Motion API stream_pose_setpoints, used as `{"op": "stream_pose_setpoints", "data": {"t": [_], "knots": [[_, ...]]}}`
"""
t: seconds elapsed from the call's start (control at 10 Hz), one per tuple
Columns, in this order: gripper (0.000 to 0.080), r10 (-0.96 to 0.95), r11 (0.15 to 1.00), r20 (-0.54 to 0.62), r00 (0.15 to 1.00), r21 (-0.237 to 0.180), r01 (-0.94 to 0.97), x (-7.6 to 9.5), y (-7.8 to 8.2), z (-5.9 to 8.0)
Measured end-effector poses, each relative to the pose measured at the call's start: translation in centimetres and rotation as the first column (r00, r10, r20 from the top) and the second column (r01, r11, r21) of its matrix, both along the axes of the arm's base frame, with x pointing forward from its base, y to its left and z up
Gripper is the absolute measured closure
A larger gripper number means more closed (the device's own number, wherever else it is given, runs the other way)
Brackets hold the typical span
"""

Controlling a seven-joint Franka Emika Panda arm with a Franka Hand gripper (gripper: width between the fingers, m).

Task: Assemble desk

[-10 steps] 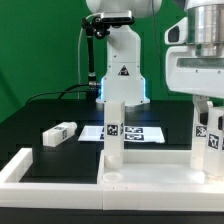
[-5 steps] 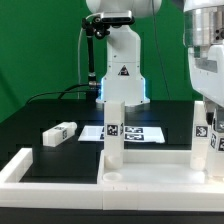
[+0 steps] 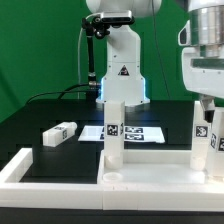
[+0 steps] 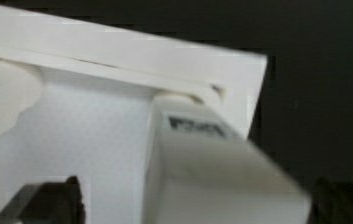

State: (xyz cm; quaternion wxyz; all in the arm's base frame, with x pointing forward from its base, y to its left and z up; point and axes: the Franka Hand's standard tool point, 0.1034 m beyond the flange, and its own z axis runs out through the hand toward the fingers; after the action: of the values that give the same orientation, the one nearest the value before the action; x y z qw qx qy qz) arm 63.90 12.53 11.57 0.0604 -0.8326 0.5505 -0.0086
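Roughly half done, I'd say. The tabletop [image 3: 150, 162] lies at the table's front edge with three legs upright in it, one [image 3: 113, 135] at its exterior-view-left end and two [image 3: 204, 150] at the right. A fourth leg [image 3: 60, 133] lies loose on the table.

The gripper [image 3: 206, 108] is over one of the right legs, fingers [image 4: 48, 198] spread wide and clear of it.

Only square tags show, no readable text.

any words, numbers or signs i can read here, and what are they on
No readable words or numbers.
On the robot base, a triangle sign: symbol too small to read.
The square tags on the upright legs and the marker board: patterns only.
Wrist view: dark print, blurred.
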Motion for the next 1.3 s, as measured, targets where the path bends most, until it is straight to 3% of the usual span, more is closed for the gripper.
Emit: {"op": "stream_pose_setpoints", "data": {"t": [0.2, 0.5, 0.6, 0.7, 0.8, 0.9, 1.0, 1.2, 1.3], "knots": [[0.0151, 0.138, 0.99, 0.016, 0.99, -0.006, -0.138, -0.5, 1.3, 0.6], [0.015, 0.381, 0.924, 0.027, 0.924, -0.041, -0.379, -0.4, 0.7, 0.5], [0.015, 0.593, 0.803, 0.015, 0.805, -0.086, -0.59, -0.4, 0.1, 0.3], [0.015, 0.737, 0.673, 0.005, 0.676, -0.103, -0.733, -0.7, -0.3, -0.3], [0.015, 0.807, 0.587, 0.006, 0.591, -0.115, -0.801, -0.5, -1.4, -0.3], [0.015, 0.828, 0.556, 0.026, 0.56, -0.157, -0.816, -0.1, -2.6, -0.3], [0.015, 0.799, 0.597, 0.024, 0.601, -0.15, -0.788, -0.2, -2.5, -0.4], [0.0403, 0.768, 0.636, 0.028, 0.639, -0.145, -0.758, -0.2, -2.5, -0.5], [0.0403, 0.714, 0.696, 0.033, 0.699, -0.136, -0.705, -0.2, -2.5, -0.5]]}}
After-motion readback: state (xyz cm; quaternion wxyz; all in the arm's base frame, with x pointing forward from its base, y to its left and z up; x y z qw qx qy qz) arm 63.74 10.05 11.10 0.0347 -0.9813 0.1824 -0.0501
